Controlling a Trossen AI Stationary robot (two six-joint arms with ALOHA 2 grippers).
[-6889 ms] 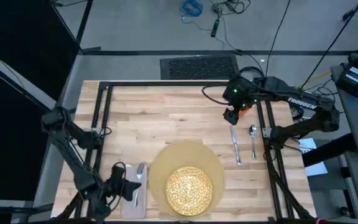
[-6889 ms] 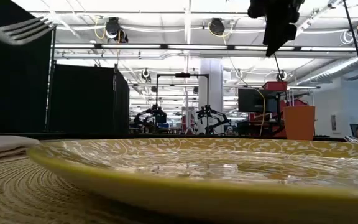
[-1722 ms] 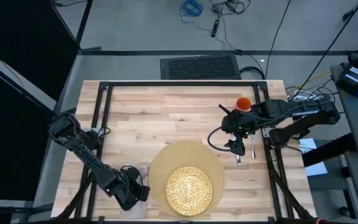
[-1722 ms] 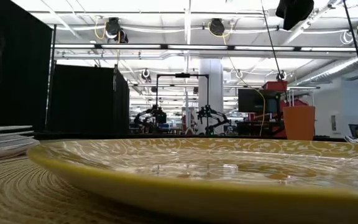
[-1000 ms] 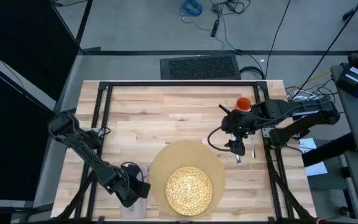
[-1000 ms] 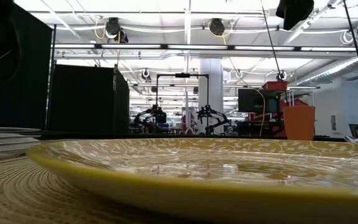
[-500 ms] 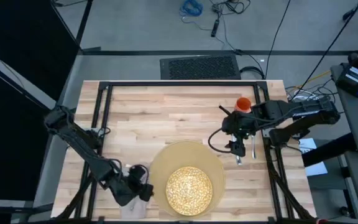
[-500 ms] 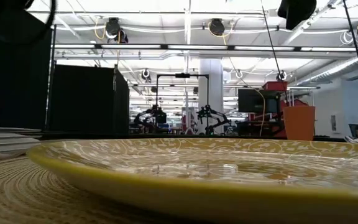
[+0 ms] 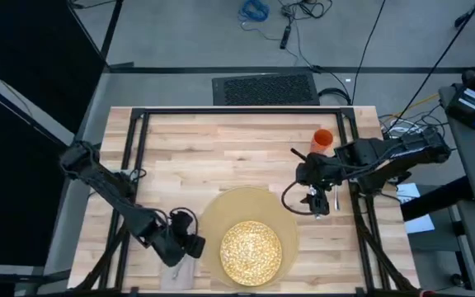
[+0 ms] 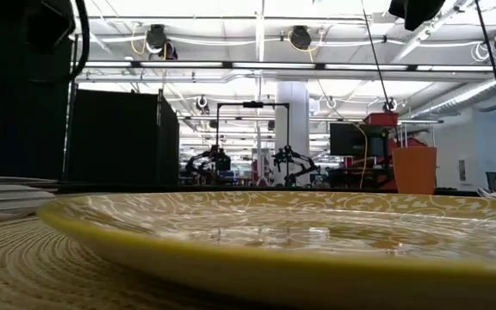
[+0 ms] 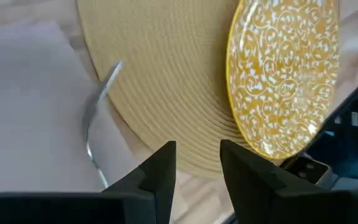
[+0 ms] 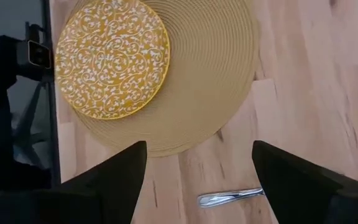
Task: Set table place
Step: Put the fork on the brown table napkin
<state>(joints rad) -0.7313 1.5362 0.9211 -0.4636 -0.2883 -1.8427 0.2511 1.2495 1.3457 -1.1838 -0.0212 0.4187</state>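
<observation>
From the overhead camera I see the table [image 9: 221, 148] whole, pale planks inside the black frame. Toward its near edge lies the placemat [image 9: 242, 208], round and tan, with the yellow plate [image 9: 251, 252] sitting on its near half. The napkin [image 9: 178, 269] lies just left of the placemat, mostly hidden under the left arm. The orange cup [image 9: 323, 139] stands well up the table on the right, apart from the mat.

My left gripper [image 9: 190, 246] hangs over the napkin at the placemat's left rim. Overhead I can't read its fingers, but the left wrist camera shows them standing slightly apart with nothing between them. That same camera gives me what the top view hides: the fork [image 11: 98, 115] lying on the napkin [image 11: 30, 118], its tines end reaching the edge of the placemat [image 11: 166, 81].

My right gripper [image 9: 314, 200] sits just off the placemat's right rim. Its wrist camera shows the fingers spread wide and empty, with a silver utensil handle [image 12: 229, 197] on bare wood between them. From above I see a utensil [image 9: 335, 191] beside that gripper; which piece it is I can't tell.

The table-level camera is filled by the plate [image 10: 274, 237] rim, with the cup [image 10: 414, 170] beyond it.
</observation>
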